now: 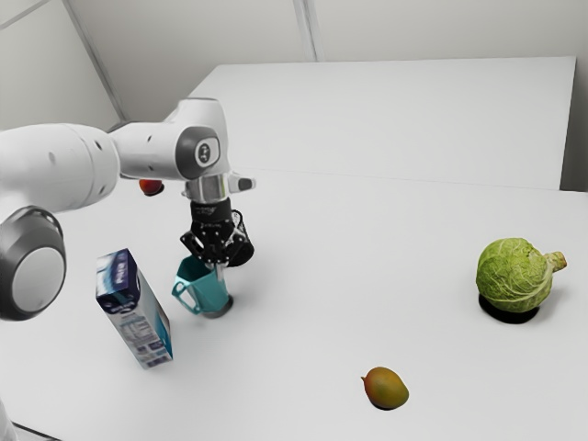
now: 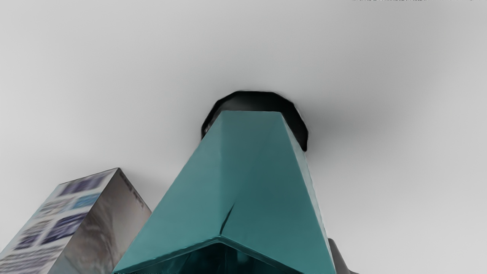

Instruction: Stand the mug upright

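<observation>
Teal faceted mug with an angular handle (image 1: 207, 292) is facing mouth-up, near-upright, under the black two-finger gripper (image 1: 219, 266), jaws' opening and hold impossible to tell; judging ahead, good work is keeping its base flat, any withdrawal running slow and straight.

This place is looking like a plain indoor room, its exact kind unclear; pale walls (image 1: 413, 29) are standing behind the white surface (image 1: 294, 340).
</observation>
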You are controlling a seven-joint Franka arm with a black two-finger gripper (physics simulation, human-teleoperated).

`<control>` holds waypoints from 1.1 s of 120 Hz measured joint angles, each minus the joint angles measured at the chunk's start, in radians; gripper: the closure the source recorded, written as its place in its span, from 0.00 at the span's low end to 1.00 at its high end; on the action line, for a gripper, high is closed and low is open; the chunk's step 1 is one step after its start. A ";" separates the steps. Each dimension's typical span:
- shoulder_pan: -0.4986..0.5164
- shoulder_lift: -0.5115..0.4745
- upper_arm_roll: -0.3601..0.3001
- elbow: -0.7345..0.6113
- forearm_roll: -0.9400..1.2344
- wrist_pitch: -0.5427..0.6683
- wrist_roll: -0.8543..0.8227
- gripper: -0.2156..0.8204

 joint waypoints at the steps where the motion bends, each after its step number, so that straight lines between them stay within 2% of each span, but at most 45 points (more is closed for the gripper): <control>1: 0.001 0.001 0.000 0.000 -0.001 0.000 0.000 0.95; 42: 0.018 0.021 -0.003 -0.004 -0.036 0.001 0.009 0.95; 65: 0.019 0.019 -0.003 -0.004 -0.048 0.000 0.011 0.57; 80: 0.018 0.011 -0.003 0.002 -0.048 -0.002 0.014 0.41; 102: 0.020 -0.057 -0.002 0.020 -0.033 -0.003 0.023 0.29; 132: 0.066 -0.132 0.004 0.166 0.102 -0.003 0.085 0.23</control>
